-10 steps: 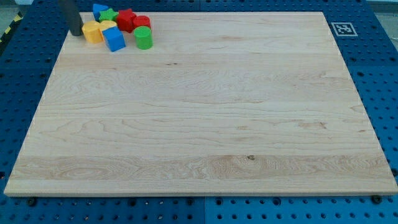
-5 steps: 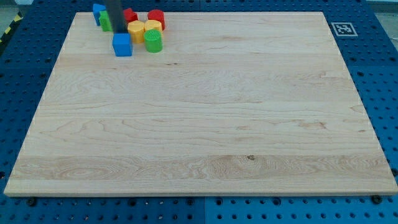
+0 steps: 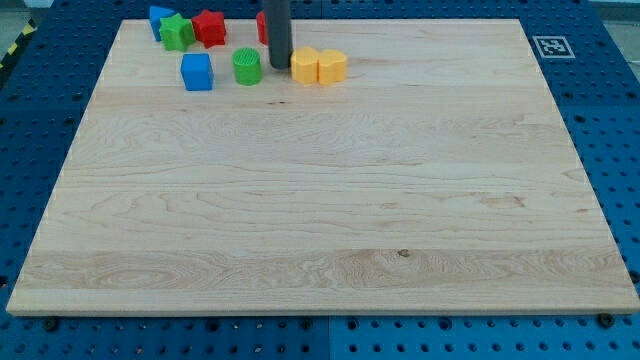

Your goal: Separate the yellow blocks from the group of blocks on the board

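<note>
Board: a pale wooden board [image 3: 320, 190] filled most of the frame, resting on a blue perforated table [image 3: 620, 120].
Marker: a black-and-white tag [image 3: 549, 46] sat at the board's upper right corner.
Rod: the dark rod entered from the top edge, left of centre; my tip [image 3: 280, 66] met the board just left of the yellow blocks and right of the green cylinder.
Jaws: the arm carried none, only the rod, so no opening could be reported.
Yellow blocks: two yellow blocks, one [image 3: 305, 66] beside the tip and the other [image 3: 332, 66] touching it on the right, lay in the upper part of the frame, apart from the other colours.
Green cylinder: the green cylinder [image 3: 247, 66] stood near the tip's left.
Blue cube: the blue cube [image 3: 197, 72] lay left of the cylinder.
Upper left cluster: a second blue block [image 3: 159, 17], a green block [image 3: 177, 31] and a red block [image 3: 209, 27] sat close together.
Hidden block: another red block [image 3: 261, 26] showed partly behind the rod; its shape could not be told.
</note>
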Motion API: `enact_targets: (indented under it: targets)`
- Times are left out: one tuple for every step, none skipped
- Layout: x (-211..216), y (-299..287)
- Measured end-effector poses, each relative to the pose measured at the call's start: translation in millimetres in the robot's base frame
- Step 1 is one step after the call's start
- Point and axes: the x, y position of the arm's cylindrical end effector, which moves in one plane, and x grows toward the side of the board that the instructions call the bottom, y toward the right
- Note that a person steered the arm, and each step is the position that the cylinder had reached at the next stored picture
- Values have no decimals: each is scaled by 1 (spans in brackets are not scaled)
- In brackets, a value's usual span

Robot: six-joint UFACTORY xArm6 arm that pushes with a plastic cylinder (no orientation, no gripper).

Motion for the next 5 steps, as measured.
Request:
enact_targets:
  targets:
    - [4,28]
    - [12,57]
    - [24,82]
    - [28,100]
    - [26,99]
